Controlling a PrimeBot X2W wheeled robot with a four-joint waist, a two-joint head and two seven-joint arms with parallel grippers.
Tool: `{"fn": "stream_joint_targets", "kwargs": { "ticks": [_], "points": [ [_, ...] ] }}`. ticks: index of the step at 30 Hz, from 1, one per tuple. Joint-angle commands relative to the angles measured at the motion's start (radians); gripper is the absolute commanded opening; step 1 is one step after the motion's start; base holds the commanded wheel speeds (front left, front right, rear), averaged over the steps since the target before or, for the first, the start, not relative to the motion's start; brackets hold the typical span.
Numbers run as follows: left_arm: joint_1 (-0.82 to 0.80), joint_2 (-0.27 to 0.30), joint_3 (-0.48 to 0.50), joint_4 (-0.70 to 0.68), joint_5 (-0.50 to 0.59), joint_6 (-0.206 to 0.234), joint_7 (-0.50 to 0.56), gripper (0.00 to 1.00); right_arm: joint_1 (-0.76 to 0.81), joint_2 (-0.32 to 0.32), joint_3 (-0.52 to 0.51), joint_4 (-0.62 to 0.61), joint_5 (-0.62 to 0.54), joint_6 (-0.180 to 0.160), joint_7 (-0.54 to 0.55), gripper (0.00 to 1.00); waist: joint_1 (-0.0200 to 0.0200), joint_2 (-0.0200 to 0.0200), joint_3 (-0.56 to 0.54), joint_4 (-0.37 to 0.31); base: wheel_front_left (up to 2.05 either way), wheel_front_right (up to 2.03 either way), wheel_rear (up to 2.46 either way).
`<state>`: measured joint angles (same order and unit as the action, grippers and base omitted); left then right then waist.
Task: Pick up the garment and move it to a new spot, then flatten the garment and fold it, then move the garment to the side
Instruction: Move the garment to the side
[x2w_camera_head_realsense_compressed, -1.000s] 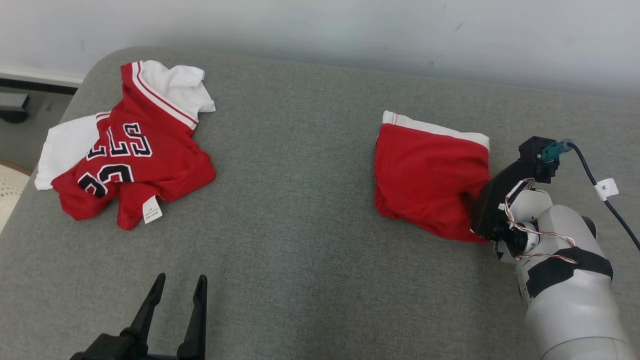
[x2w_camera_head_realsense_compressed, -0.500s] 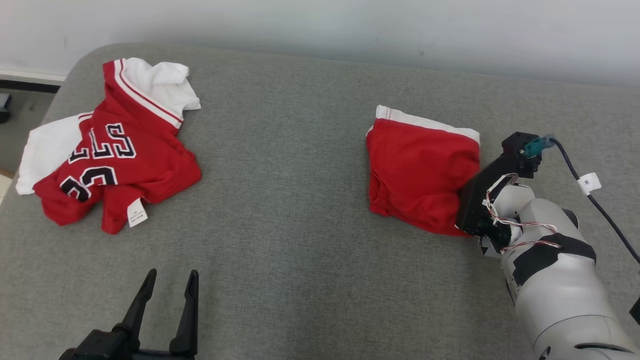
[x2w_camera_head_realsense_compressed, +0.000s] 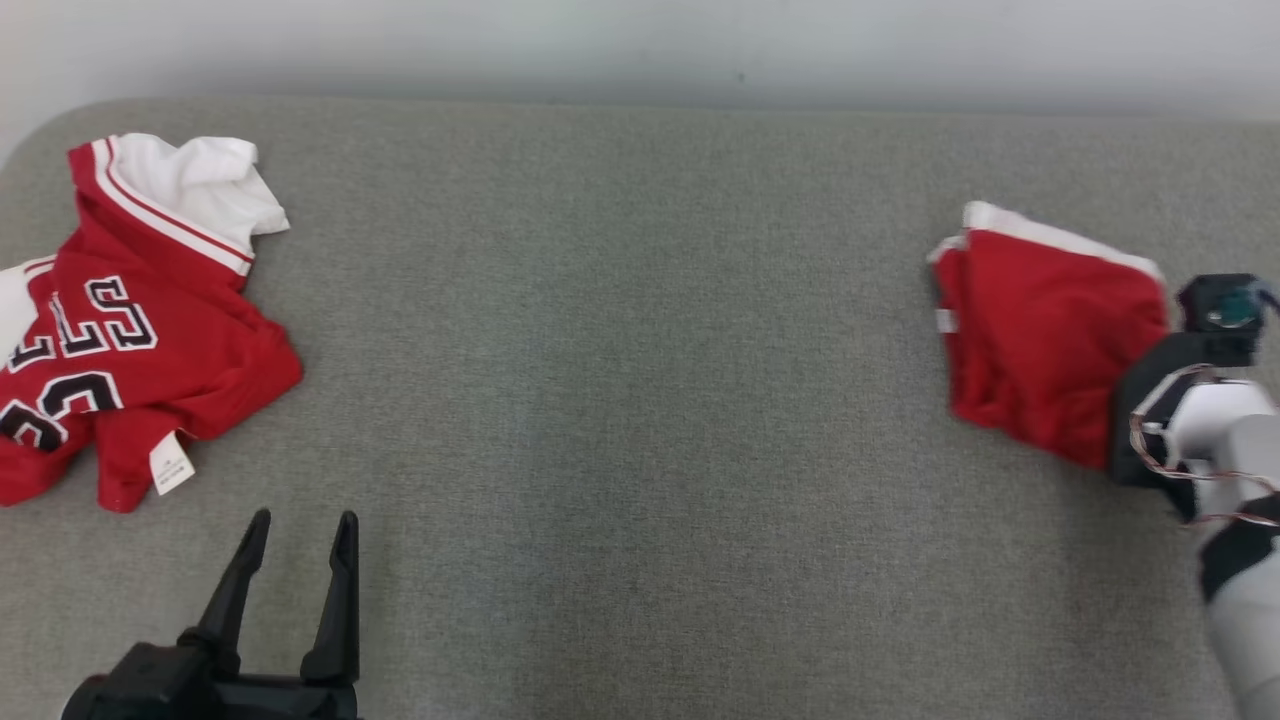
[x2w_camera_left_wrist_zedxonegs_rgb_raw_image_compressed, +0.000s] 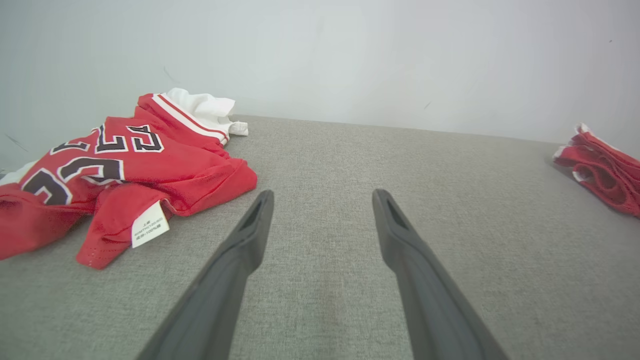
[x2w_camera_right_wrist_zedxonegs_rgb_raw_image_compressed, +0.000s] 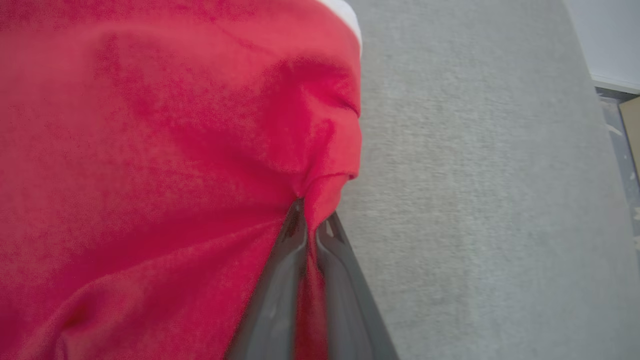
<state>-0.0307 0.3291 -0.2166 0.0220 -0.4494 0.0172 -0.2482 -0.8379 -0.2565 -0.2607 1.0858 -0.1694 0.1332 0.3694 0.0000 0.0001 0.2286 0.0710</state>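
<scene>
The garment (x2w_camera_head_realsense_compressed: 1050, 330), red with a white band and folded into a compact stack, lies at the far right of the grey padded surface (x2w_camera_head_realsense_compressed: 640, 380). In the right wrist view my right gripper (x2w_camera_right_wrist_zedxonegs_rgb_raw_image_compressed: 309, 220) is shut on a pinch of the garment (x2w_camera_right_wrist_zedxonegs_rgb_raw_image_compressed: 150, 150) at its near right corner. That arm's wrist (x2w_camera_head_realsense_compressed: 1200, 420) sits just right of the cloth. In the left wrist view the garment (x2w_camera_left_wrist_zedxonegs_rgb_raw_image_compressed: 600, 172) shows at the far right edge. My left gripper (x2w_camera_head_realsense_compressed: 303, 520) stands open over bare surface at the lower left, nothing between its fingers (x2w_camera_left_wrist_zedxonegs_rgb_raw_image_compressed: 250, 240).
A crumpled red and white jersey (x2w_camera_head_realsense_compressed: 130, 340) with black lettering lies at the far left, close to my left gripper (x2w_camera_left_wrist_zedxonegs_rgb_raw_image_compressed: 322, 200). A pale wall (x2w_camera_head_realsense_compressed: 640, 50) runs behind the surface. The surface's right edge and the floor (x2w_camera_right_wrist_zedxonegs_rgb_raw_image_compressed: 617, 125) are near the held garment.
My right gripper has shut on the folded garment and carried it rightward, widening its gap from the jersey. The head view has also shifted. The left gripper stays open.
</scene>
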Motion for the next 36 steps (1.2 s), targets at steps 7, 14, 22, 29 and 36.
{"fn": "stream_joint_targets", "kwargs": {
  "ticks": [7, 14, 22, 29, 36],
  "points": [
    [-0.043, 0.023, 0.016, -0.048, -0.013, -0.004, 0.003, 1.00, 0.065, -0.195, 0.090, -0.069, -0.023, -0.004, -0.016, 0.00, 0.0000, -0.0001, 0.080, -0.028, 0.00, 0.00, 0.00],
    [-0.057, 0.039, 0.017, -0.075, -0.009, 0.002, 0.010, 1.00, 0.095, -0.345, 0.146, -0.137, -0.002, -0.004, -0.057, 0.00, 0.0000, -0.0001, 0.118, -0.025, 0.00, 0.00, 0.00],
    [-0.070, 0.042, 0.008, -0.065, -0.007, 0.001, 0.012, 1.00, 0.146, -0.421, 0.166, -0.228, 0.006, -0.004, -0.091, 0.00, 0.0000, -0.0001, 0.132, -0.036, 0.00, 0.00, 0.00],
    [-0.075, 0.047, 0.001, -0.059, -0.006, -0.003, 0.013, 1.00, 0.188, -0.428, 0.162, -0.284, -0.003, -0.004, -0.125, 0.00, 0.0000, -0.0001, 0.134, -0.043, 0.00, 0.00, 0.00],
    [-0.075, 0.052, -0.009, -0.057, -0.006, -0.006, 0.019, 1.00, 0.209, -0.429, 0.160, -0.316, -0.024, -0.004, -0.170, 1.00, 0.0000, -0.0001, 0.129, -0.042, 0.00, 0.00, 0.00]
  ]
}}
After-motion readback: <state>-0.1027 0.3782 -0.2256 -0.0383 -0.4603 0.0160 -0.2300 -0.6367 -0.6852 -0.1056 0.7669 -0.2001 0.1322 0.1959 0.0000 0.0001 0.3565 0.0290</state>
